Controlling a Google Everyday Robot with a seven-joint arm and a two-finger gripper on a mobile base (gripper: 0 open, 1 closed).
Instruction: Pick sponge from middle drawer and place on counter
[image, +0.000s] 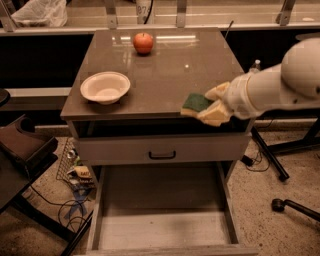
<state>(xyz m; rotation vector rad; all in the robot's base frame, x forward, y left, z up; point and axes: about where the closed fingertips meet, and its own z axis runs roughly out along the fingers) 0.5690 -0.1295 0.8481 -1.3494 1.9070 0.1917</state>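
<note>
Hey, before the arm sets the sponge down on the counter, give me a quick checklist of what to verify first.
1. Grip on the sponge: ok. The pincer is shut on the sponge, green face up.
2. Sponge out of the middle drawer: ok. The middle drawer stands open below, with only its floor showing.
3. Sponge over the counter: ok, but only just. It sits at the front right edge of the counter.
4. Height above the surface: cannot tell from this view.
5. Room to set it down: ok. The white bowl is at front left and the apple at the back, both apart from the sponge.
</note>
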